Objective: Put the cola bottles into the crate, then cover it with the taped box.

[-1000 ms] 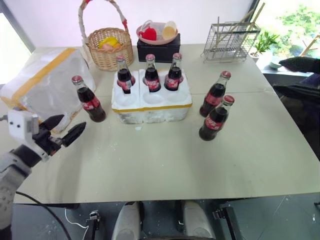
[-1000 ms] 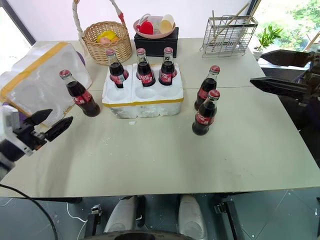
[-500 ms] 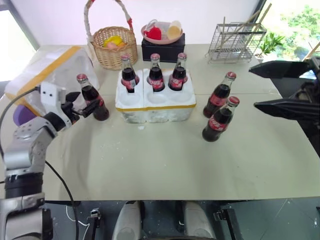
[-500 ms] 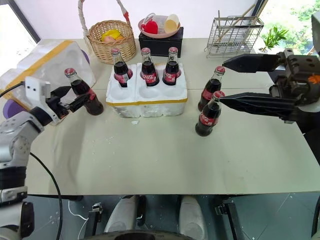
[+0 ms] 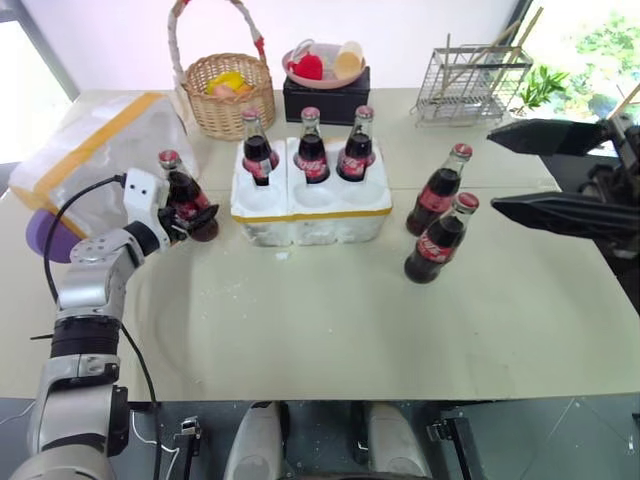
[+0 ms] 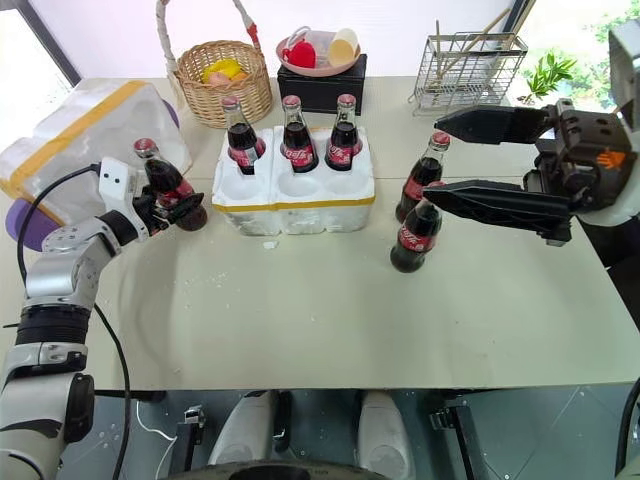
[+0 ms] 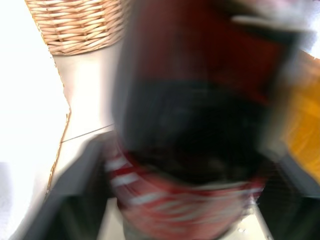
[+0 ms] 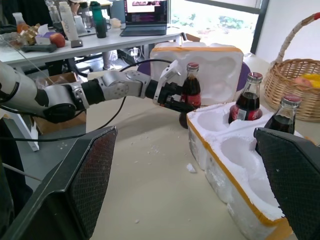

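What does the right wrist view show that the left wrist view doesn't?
Right wrist, not left wrist: the crate with two seated bottles, the taped box, the left hand at the loose bottle, and a laptop on a desk behind. Left wrist, not right wrist: that bottle's red label close up. Both: the loose bottle and the wicker basket.

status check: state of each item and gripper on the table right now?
crate: three back wells filled, three front wells empty
left bottle: upright on table, between left gripper fingers
two right bottles: upright on table
taped box: off the crate, at left
right gripper: open, empty
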You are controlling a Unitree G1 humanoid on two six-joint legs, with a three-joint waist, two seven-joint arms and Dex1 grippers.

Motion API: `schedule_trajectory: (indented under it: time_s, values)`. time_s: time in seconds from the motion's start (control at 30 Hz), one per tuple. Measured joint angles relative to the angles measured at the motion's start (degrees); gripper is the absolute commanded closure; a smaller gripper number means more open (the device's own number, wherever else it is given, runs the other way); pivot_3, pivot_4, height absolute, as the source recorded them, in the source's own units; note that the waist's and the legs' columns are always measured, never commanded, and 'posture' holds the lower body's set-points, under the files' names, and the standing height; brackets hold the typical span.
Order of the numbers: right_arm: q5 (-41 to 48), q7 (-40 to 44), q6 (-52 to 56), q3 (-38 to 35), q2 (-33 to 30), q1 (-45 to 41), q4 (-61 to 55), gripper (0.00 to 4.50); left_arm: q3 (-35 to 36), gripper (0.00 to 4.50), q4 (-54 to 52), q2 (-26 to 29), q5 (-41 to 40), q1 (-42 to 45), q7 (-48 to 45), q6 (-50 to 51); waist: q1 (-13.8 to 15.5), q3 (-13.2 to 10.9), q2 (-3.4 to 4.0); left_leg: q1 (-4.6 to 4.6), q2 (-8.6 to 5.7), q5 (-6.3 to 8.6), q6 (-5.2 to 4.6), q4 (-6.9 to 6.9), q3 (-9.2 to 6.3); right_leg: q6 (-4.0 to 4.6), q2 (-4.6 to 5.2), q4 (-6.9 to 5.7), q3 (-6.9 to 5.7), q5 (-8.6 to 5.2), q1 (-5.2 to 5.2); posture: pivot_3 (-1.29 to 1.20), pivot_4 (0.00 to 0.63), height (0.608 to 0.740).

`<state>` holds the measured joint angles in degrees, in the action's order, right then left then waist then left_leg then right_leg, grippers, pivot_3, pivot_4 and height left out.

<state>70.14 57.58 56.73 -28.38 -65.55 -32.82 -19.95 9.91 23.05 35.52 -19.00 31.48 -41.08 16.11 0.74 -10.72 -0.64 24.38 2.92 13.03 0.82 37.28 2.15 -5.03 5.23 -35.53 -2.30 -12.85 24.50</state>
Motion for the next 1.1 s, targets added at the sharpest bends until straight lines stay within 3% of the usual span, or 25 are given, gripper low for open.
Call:
schedule_trajectory:
  time_s: [0.17,0.33,0.43,0.57,0.67,0.83,1.1]
  values:
    - [0.0,-1.0,-0.3,0.1,1.3,1.6,-0.3,0.00,1.8,1.68,-7.0,4.6,-3.6,-4.4,-3.8,7.2,-0.6,-0.1,-0.14,0.04,0.03,0.00,0.00,-0.05,0.03,-0.01,0.00,0.00,0.01,0.00,0.09,0.00,0.150,0.740]
    - [-0.1,-1.6,-0.3,0.1,1.3,4.0,-1.5,0.00,6.2,1.68,-21.8,12.7,-18.2,-8.5,-12.9,23.8,-0.1,-0.3,-0.40,0.08,0.05,0.00,0.01,-0.02,-0.02,0.13,-0.01,-0.05,0.01,-0.07,0.13,0.00,0.150,0.740]
    - [-0.2,-1.8,-0.4,0.0,1.3,5.4,-1.9,0.00,8.6,1.68,-27.4,16.2,-26.6,-5.1,-16.9,31.2,0.4,-0.3,-0.41,0.07,-0.03,0.00,0.02,0.06,-0.02,0.22,0.07,-0.03,0.01,-0.13,0.04,0.00,0.150,0.740]
    - [-1.5,-2.8,-1.9,-0.1,1.4,6.0,-3.2,0.00,6.9,1.68,-23.6,13.3,-27.4,8.6,-15.1,31.6,0.9,-0.3,-0.43,0.06,-0.03,0.00,0.01,0.20,-0.01,0.13,0.03,-0.03,0.01,-0.07,-0.05,0.00,0.150,0.740]
    - [-1.8,-3.4,-2.5,-0.1,1.8,7.4,-4.1,0.00,0.6,1.68,-15.8,9.0,-20.9,16.5,-15.2,25.4,1.4,-0.3,-0.42,0.03,-0.05,-0.01,0.00,0.19,0.00,-0.01,0.00,-0.03,0.03,0.01,-0.08,0.00,0.150,0.740]
    - [-1.6,-5.5,-2.6,-1.5,2.3,9.8,-5.2,0.00,-6.9,1.68,0.1,1.9,-11.9,20.1,-17.6,17.4,1.3,-0.3,-0.51,0.10,0.00,-0.01,-0.02,0.13,-0.02,-0.12,-0.09,-0.03,0.03,0.07,0.03,0.00,0.150,0.740]
    - [-1.4,-8.4,-3.7,-2.5,5.2,14.2,-7.6,0.00,-8.8,1.68,13.1,-4.1,-5.8,23.6,-20.4,9.9,1.4,-0.4,-0.63,0.13,0.03,-0.01,-0.02,0.16,-0.05,-0.14,-0.13,-0.07,0.04,0.08,0.05,0.00,0.150,0.740]
